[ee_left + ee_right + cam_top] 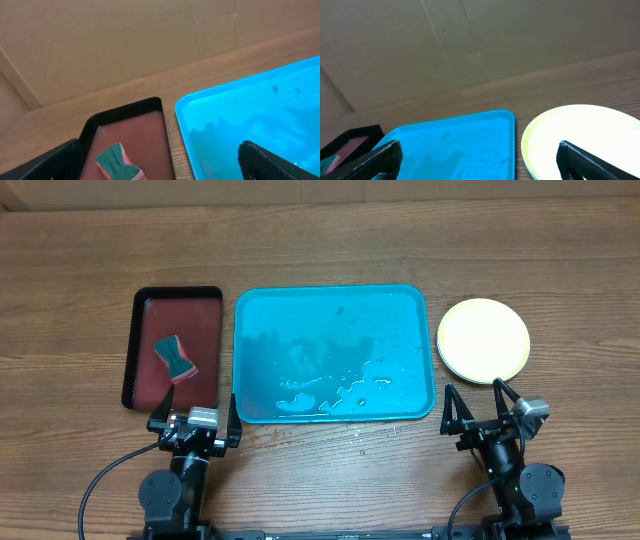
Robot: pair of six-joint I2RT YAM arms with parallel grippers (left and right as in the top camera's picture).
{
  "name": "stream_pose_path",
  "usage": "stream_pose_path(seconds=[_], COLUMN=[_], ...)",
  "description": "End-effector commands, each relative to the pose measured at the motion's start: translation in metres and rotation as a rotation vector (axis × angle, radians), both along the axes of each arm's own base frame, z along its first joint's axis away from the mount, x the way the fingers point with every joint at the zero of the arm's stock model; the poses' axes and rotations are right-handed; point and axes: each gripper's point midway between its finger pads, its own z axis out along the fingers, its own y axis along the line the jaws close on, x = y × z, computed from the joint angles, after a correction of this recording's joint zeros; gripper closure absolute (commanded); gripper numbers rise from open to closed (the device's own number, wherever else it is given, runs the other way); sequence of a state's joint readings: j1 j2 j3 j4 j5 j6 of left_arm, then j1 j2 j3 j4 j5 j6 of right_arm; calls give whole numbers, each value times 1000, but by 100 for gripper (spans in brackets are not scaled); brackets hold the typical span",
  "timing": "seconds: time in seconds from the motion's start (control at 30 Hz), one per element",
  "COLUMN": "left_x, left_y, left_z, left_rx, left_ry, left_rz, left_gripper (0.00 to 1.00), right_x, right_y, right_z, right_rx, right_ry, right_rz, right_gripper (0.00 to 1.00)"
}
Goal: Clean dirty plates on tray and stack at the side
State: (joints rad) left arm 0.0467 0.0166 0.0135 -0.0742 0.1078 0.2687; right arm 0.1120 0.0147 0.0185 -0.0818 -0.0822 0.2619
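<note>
The turquoise tray [300,320] lies mid-table with water drops and wet patches on it and no plates on it. A round yellow-green plate [483,338], pale on top, sits on the wood just right of the tray; whether others lie under it I cannot tell. My left gripper [197,415] stands open at the tray's near left corner, nothing between its fingers. My right gripper [474,405] stands open just in front of the plate. The left wrist view shows the tray [250,100] behind the open left gripper [160,167]. The right wrist view shows tray [460,145] and plate [580,130] beyond the open right gripper [477,165].
A black-rimmed dark red tray [200,310] sits left of the turquoise tray. On it lies a green-and-red sponge [175,357], also seen in the left wrist view as the sponge [117,162]. A cardboard wall stands behind the table.
</note>
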Motion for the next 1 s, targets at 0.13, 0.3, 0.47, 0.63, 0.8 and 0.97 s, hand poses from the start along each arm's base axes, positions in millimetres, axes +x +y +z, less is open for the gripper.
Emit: stream_pose_path(seconds=[0.13,0.3,0.47,0.63,0.8,0.97], left_x=[0,0,0,0,0,0], left_y=[3,3,3,3,3,3], left_z=[-1,-1,-1,-1,-1,-1], left_rx=[-6,-6,-6,-6,-6,-6], left_ry=[-7,-7,-7,-7,-7,-7], left_rz=[16,16,16,16,16,16], left_gripper=[0,0,0,0,0,0], right_x=[0,0,0,0,0,0], right_y=[1,1,1,1,1,1], right_z=[-1,-1,-1,-1,-1,-1], right_rx=[4,4,4,4,4,4], right_ry=[-7,-7,-7,-7,-7,-7], right_rz=[6,6,6,6,6,6], right_gripper=[0,0,0,0,0,0])
